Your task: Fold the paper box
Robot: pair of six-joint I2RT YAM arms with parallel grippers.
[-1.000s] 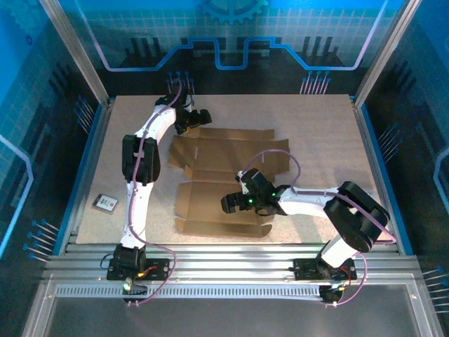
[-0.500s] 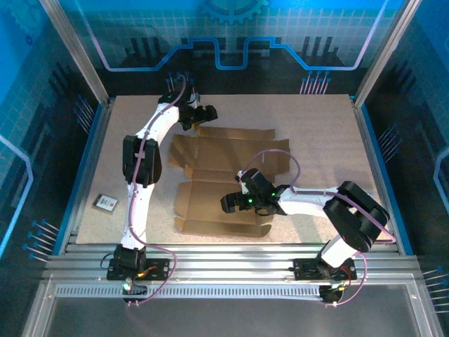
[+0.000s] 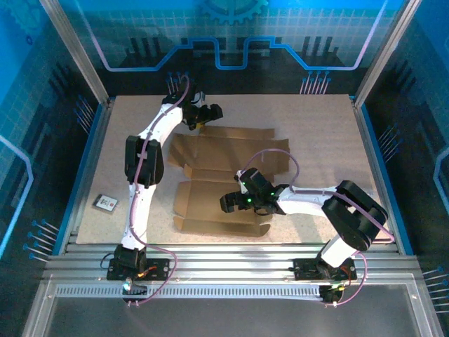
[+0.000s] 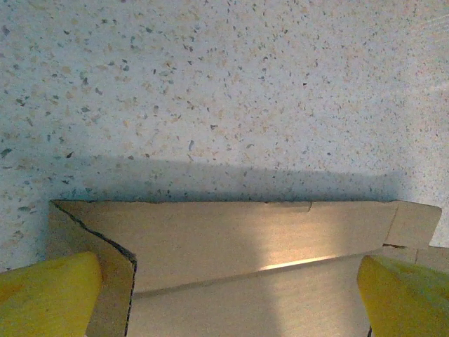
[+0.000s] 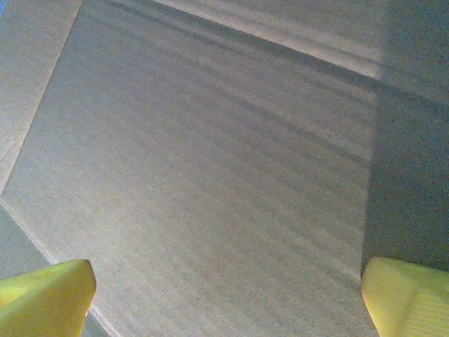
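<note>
The pale speckled table (image 3: 323, 140) carries the paper box (image 3: 231, 151), a large die-cut sheet of plain brown cardboard. It lies flat and unfolded in the middle, its creased panels ranked from near to far, and each panel's long side runs left to right.

The left claw (image 3: 205, 118) hangs at the sheet's far left corner. In the left wrist view its yellow fingers (image 4: 45, 298) stand wide apart and grip nothing. The narrow far flap (image 4: 238, 235) lies just ahead of the claw. Its long axis runs straight across the gap from one finger to the other, and its free edge faces away from the claw, with bare table beyond.

The right claw (image 3: 226, 204) hovers low over a broad panel closer to the arm bases, its yellow fingers (image 5: 407, 298) equally spread. Flat cardboard lies under it on every side, with no free edge close by.

The left claw is the nearer to a free edge, so the first fold probably falls to it. Because the flap lies crosswise, the claw would likely need to catch that far edge and draw it back toward itself. The right claw looks placed to pin the sheet down.
</note>
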